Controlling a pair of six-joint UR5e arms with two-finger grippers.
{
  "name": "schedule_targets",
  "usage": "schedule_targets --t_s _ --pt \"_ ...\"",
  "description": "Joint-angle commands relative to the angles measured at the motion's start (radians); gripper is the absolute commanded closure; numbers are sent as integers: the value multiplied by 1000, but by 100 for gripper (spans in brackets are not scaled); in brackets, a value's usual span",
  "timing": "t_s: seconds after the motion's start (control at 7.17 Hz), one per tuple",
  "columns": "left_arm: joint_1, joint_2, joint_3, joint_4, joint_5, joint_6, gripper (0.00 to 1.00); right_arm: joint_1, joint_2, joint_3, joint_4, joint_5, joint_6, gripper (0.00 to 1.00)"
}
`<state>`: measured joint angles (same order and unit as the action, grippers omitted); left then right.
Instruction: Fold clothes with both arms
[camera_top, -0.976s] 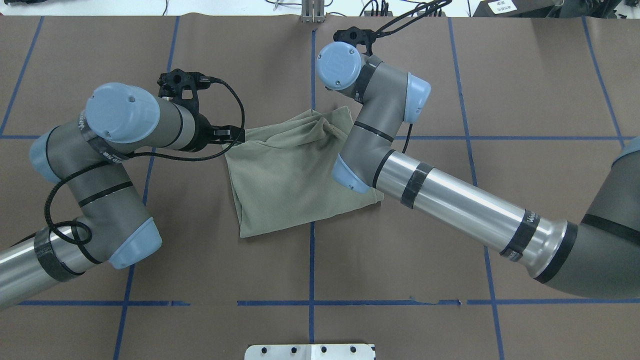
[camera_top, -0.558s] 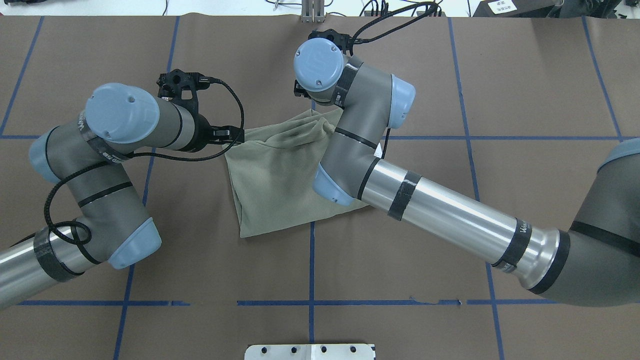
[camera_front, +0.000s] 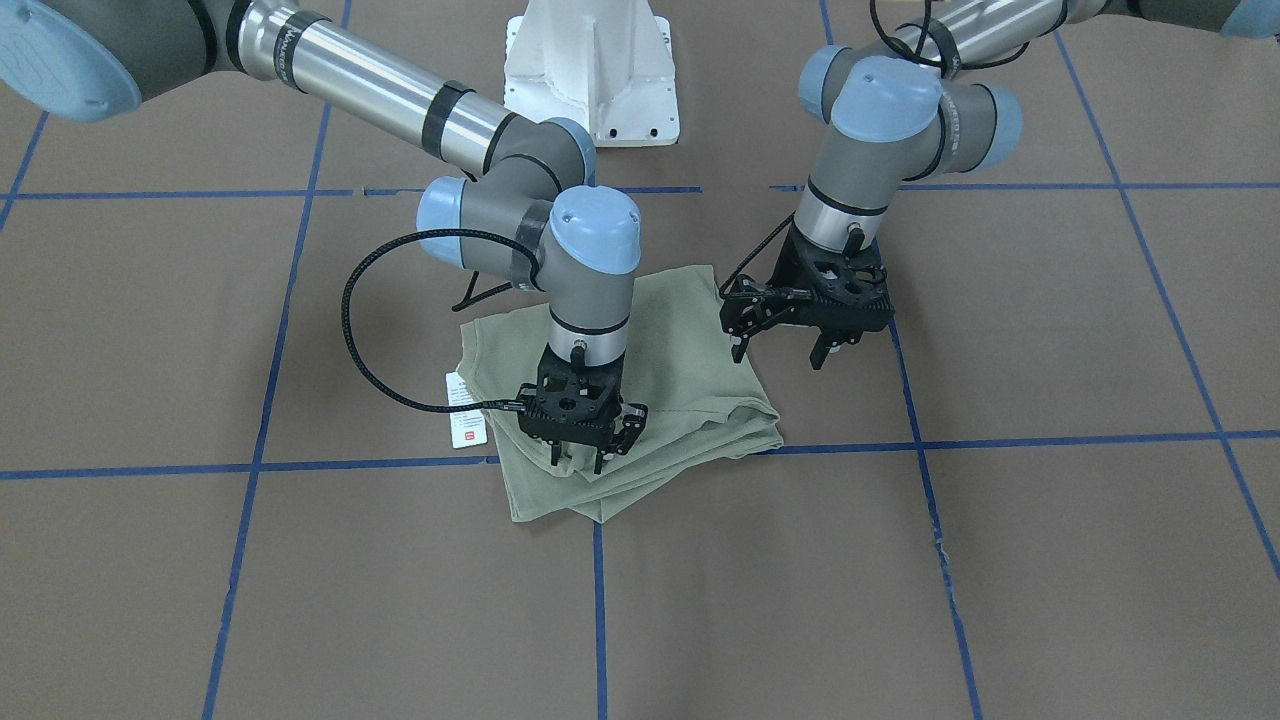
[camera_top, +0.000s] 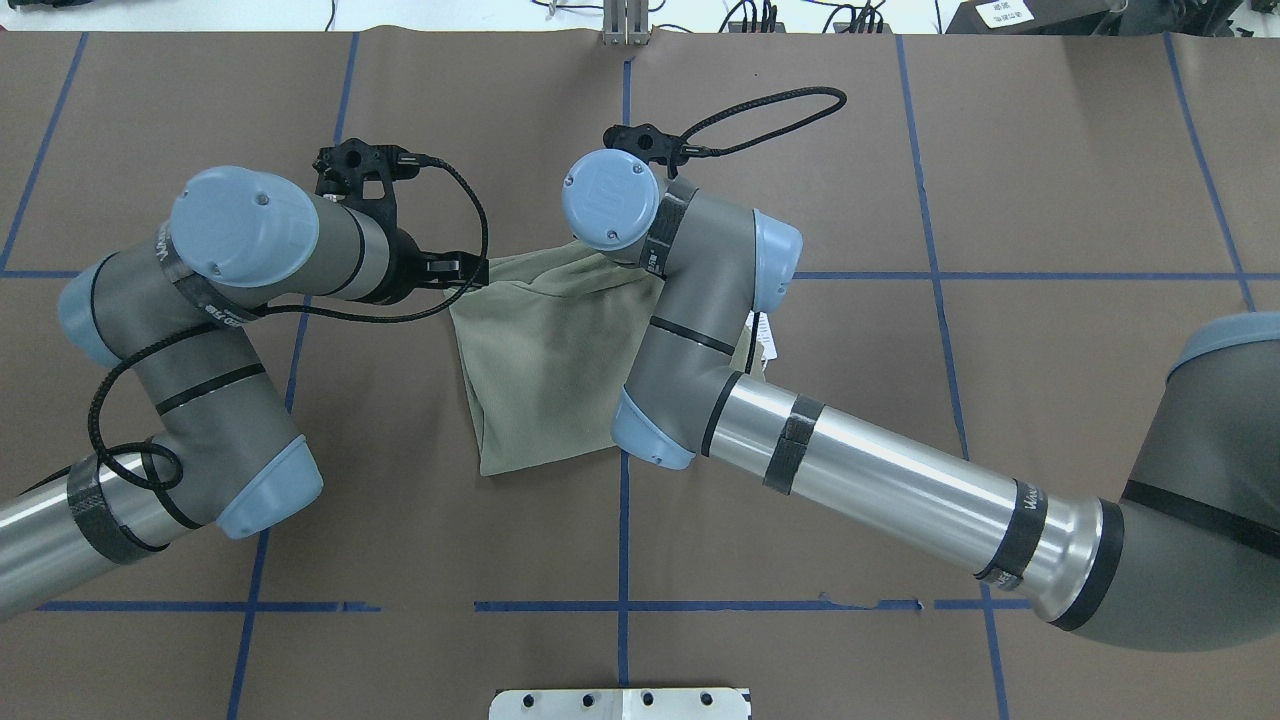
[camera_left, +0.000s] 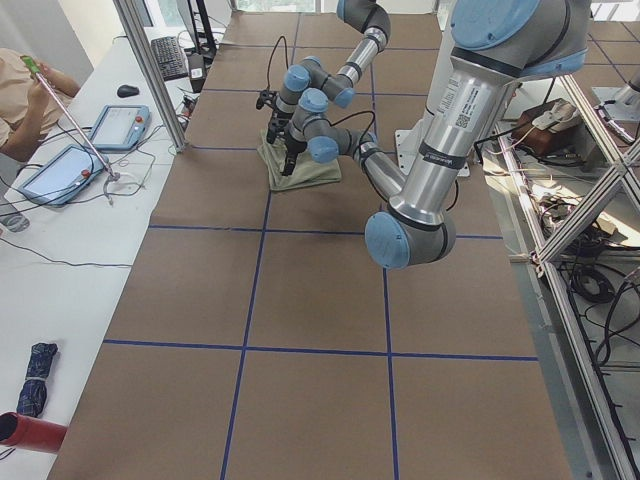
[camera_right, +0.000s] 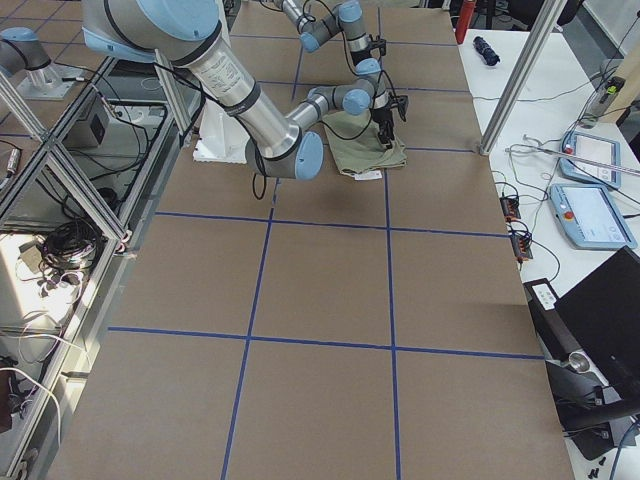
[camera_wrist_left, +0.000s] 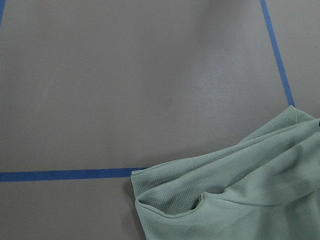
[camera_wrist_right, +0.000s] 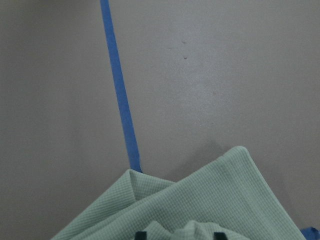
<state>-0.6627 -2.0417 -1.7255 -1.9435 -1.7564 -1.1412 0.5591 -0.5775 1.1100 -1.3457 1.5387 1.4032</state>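
Observation:
The sage-green shirt (camera_front: 680, 340) lies partly folded at the table's middle, its white hang tag (camera_front: 467, 410) sticking out at one side. My right gripper (camera_front: 578, 460) points down over the shirt's far edge and is closing on a bunched fold of the cloth (camera_wrist_right: 200, 205). In the overhead view the right wrist (camera_top: 610, 200) hides that gripper and part of the shirt (camera_top: 540, 350). My left gripper (camera_front: 777, 352) hangs open just beside the shirt's other edge, nothing between its fingers. The left wrist view shows the layered corner of the shirt (camera_wrist_left: 240, 200) lying flat.
Brown paper with blue tape lines (camera_front: 1050, 440) covers the table. The white pedestal base (camera_front: 590, 60) stands at the robot's side. A person (camera_left: 25, 95) sits at a side desk with tablets (camera_left: 120, 125). A rolled item (camera_left: 40, 365) lies on the side desk.
The right arm has swung left and nearer, and its gripper is now closing on the shirt. The left arm has not moved.

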Motion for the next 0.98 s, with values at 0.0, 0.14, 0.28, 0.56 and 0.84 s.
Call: schedule_targets --t_s 0.0,0.14,0.28,0.56,0.84 --pt "0 0 1 0 0 -2 0 -2 1 -1 0 -15 3 100" --pt "0 2 1 0 0 0 0 4 -1 -1 0 -43 2 100" --pt "0 2 1 0 0 -2 0 21 1 -2 -1 -52 0 100" --pt "0 3 1 0 0 -2 0 51 -1 -27 -1 -54 -9 100" --pt "0 3 1 0 0 -2 0 51 -2 -62 8 -97 -41 1"
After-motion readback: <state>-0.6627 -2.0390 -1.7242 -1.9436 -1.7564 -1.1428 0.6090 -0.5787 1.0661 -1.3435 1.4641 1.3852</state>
